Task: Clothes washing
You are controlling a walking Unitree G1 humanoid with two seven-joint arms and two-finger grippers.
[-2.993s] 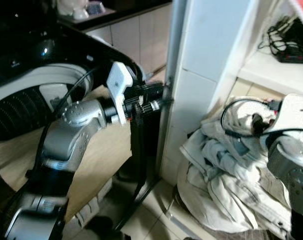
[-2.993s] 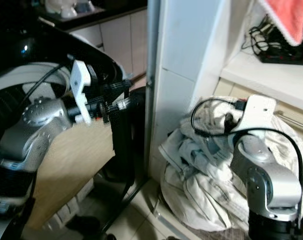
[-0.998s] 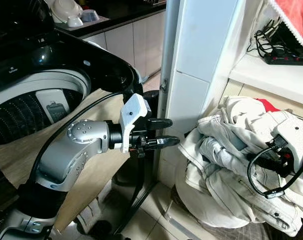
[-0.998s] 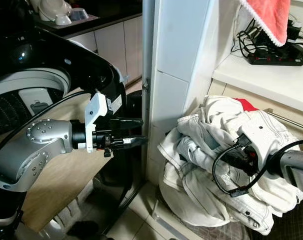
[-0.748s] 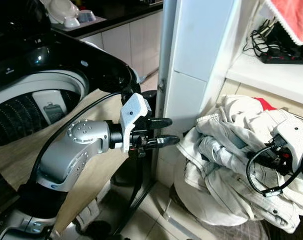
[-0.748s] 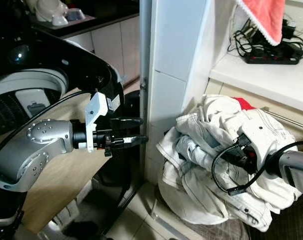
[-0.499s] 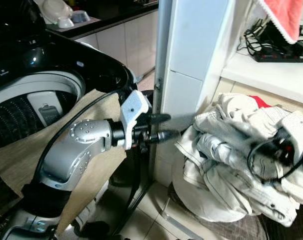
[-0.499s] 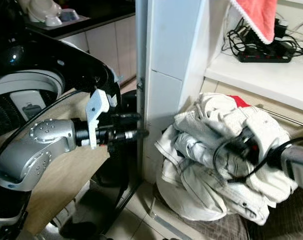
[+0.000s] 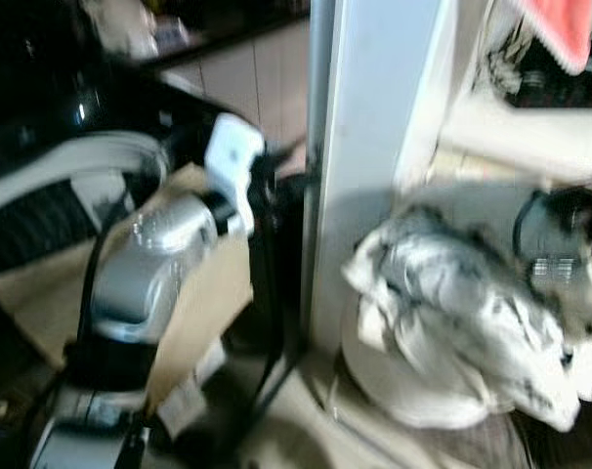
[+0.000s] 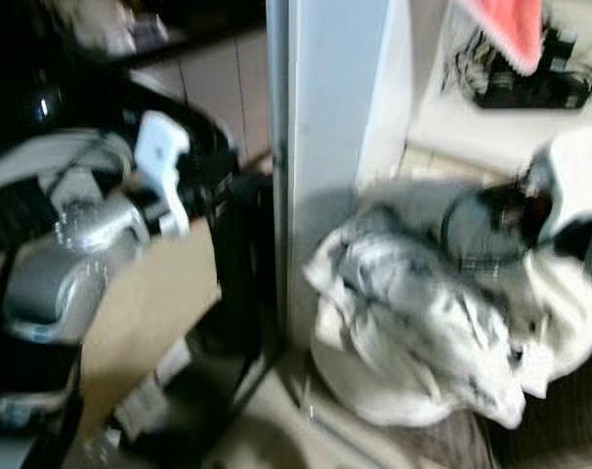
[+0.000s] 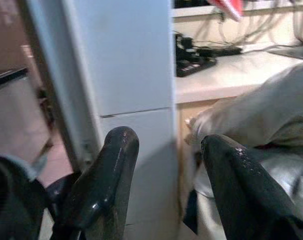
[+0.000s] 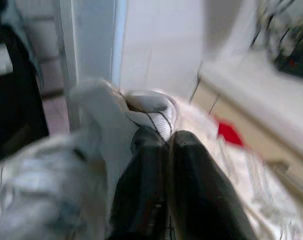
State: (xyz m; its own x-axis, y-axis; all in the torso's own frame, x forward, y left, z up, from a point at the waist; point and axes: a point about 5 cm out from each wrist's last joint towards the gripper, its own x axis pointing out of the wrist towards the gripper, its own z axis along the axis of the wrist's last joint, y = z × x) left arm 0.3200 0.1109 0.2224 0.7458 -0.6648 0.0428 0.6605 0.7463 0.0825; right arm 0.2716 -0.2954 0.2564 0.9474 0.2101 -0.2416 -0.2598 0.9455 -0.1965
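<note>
A heap of white and pale clothes (image 9: 452, 322) lies on a raised brown seat beside a white pillar (image 9: 374, 147). My right gripper (image 12: 164, 136) is over the heap with its fingers pressed together, and a fold of white cloth (image 12: 146, 107) is at their tips. The right wrist (image 10: 570, 166) shows blurred above the heap's right side. My left gripper (image 11: 164, 142) is open with nothing in it, facing the pillar. The left arm (image 9: 169, 234) is beside the black washing machine (image 9: 52, 176), whose drum is open.
A red towel (image 9: 565, 24) hangs at the top right over a white shelf (image 10: 491, 127) that carries a black power strip (image 10: 521, 88) and cables. A tan board (image 9: 198, 293) leans against the washer. Both eye views are heavily blurred.
The picture has gone blurred, so the camera is moving. My right wrist now sits higher over the heap. My left arm has drawn back towards the washer.
</note>
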